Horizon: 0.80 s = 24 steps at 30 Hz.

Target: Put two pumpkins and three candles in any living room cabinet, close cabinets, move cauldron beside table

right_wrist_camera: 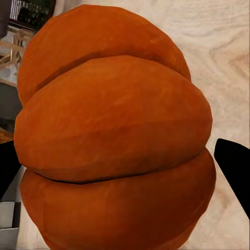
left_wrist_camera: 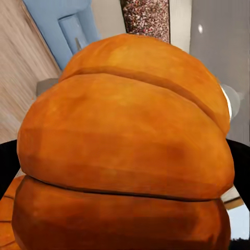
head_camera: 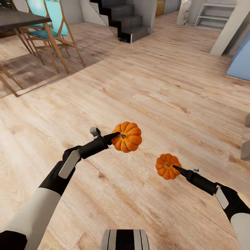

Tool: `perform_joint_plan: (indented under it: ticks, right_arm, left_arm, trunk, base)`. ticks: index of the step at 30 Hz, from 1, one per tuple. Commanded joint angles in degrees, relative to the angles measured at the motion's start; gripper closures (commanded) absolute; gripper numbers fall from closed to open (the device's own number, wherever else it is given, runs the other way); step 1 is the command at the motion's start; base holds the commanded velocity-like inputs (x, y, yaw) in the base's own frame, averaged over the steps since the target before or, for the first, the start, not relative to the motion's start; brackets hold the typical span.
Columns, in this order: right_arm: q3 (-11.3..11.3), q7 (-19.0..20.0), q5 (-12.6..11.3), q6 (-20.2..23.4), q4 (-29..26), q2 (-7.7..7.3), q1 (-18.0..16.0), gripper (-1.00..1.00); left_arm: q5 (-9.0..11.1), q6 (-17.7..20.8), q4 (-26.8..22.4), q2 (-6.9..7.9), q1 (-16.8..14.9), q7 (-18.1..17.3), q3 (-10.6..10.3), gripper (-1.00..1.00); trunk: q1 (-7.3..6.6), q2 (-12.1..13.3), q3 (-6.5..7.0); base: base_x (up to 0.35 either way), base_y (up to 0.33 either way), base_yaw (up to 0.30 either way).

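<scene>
At the far left stood a dark-topped wooden table (head_camera: 17, 17) with turquoise-seated wooden chairs (head_camera: 52, 21) beside it, on a pale wood-plank floor (head_camera: 166, 86). Nearer, the left claw (head_camera: 114, 135) was closed on a ribbed orange pumpkin, the larger one (head_camera: 127, 136), held above the floor just left of centre; in the left wrist view that pumpkin (left_wrist_camera: 125, 151) sat right against the camera, with dark fingers (left_wrist_camera: 6, 166) at its flanks. A dark staircase (head_camera: 123, 21) rose at the far centre. To the right and nearer, the right claw (head_camera: 176, 168) gripped a smaller ribbed orange pumpkin (head_camera: 167, 166), also clear of the floor; the right wrist view showed it (right_wrist_camera: 114, 140) between black fingers (right_wrist_camera: 234, 172). Far right stood pale shelving (head_camera: 215, 15) and a light-blue upholstered piece (head_camera: 241, 59).
</scene>
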Motion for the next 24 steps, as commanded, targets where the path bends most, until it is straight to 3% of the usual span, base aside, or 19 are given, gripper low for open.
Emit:
perform_joint_plan:
  ticks: [1,14,17,24]
  right_arm:
    - [0.0,-0.1,-0.1,0.0,0.0,0.00,0.0,1.00]
    - [0.0,-0.1,0.0,0.0,0.0,0.09,0.0,1.00]
    - [0.0,-0.1,0.0,-0.1,0.0,0.09,0.0,1.00]
    - [0.0,-0.1,0.0,-0.1,0.0,0.07,0.0,1.00]
  left_arm:
    - [0.3,0.2,0.0,0.00,0.0,0.0,0.0,1.00]
    - [0.2,0.2,0.0,0.09,0.0,0.3,0.0,1.00]
    - [0.5,0.5,-0.1,-0.22,0.0,6.3,0.0,1.00]
    - [0.5,0.6,-0.6,-0.44,0.0,8.1,0.0,1.00]
  trunk:
    - [-0.03,0.0,0.23]
    - [-0.36,0.2,3.11]
    - [-0.44,0.2,3.78]
    - [-0.62,0.3,5.33]
  base:
    - [0.000,0.000,0.284]
    - [0.000,0.000,0.284]
    - [0.000,0.000,0.284]
    - [0.000,0.000,0.284]
